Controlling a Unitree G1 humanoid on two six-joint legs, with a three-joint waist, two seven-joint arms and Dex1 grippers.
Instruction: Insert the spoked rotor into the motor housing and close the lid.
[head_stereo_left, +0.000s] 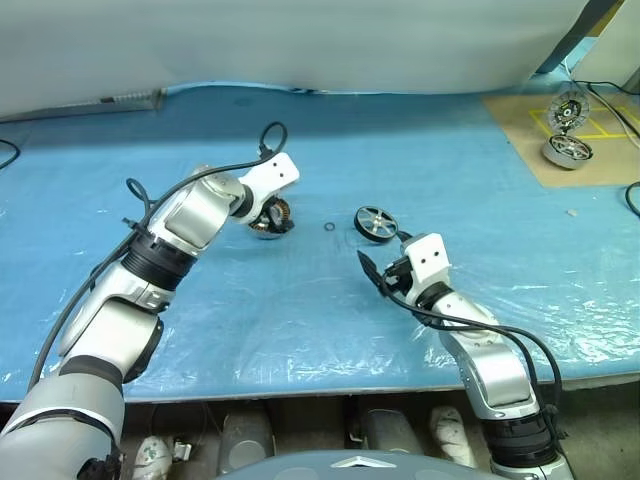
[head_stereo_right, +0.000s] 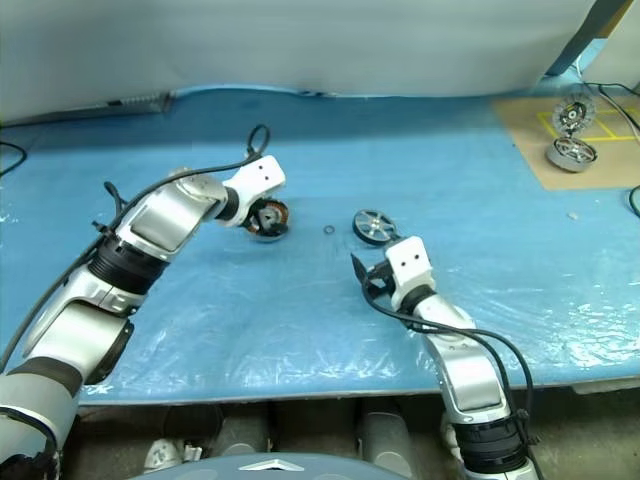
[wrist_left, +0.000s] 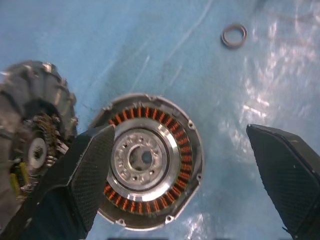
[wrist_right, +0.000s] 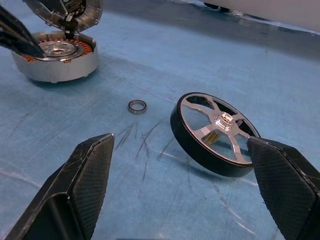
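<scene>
Right wrist view, nearest: the right gripper has its two black fingers spread wide with nothing between them, hovering low over the blue plastic-covered table.
Spoked rotor: the spoked rotor lies just past the right gripper's fingertips, tilted, one side of its dark rim on the sheet and the other lifted; silver spokes meet at a bright hub.
Small ring: a small metal ring lies flat on the sheet between the rotor and the motor housing, touching neither.
Motor housing: the motor housing sits flat on the sheet beyond the ring, copper windings around a silver centre, uncovered from above.
Lid: the lid stands raised behind the housing, hinged at its far rim, with its inner face showing.
Left wrist view: the left gripper hangs over the housing with its jaws released and wide apart; one finger overlaps the housing's edge in this view, the other is out over bare sheet. Whether the finger touches the housing cannot be told.
Left eye view, near: the right gripper is near the table's front, pointing toward the rotor.
Left eye view, middle: the left gripper is angled down at the housing, well left of the rotor.
Far right: on a brown cardboard sheet at the table's far right corner stand two more round metal motor parts, well apart from the rest.
Behind: a white wall panel borders the table's far edge.
</scene>
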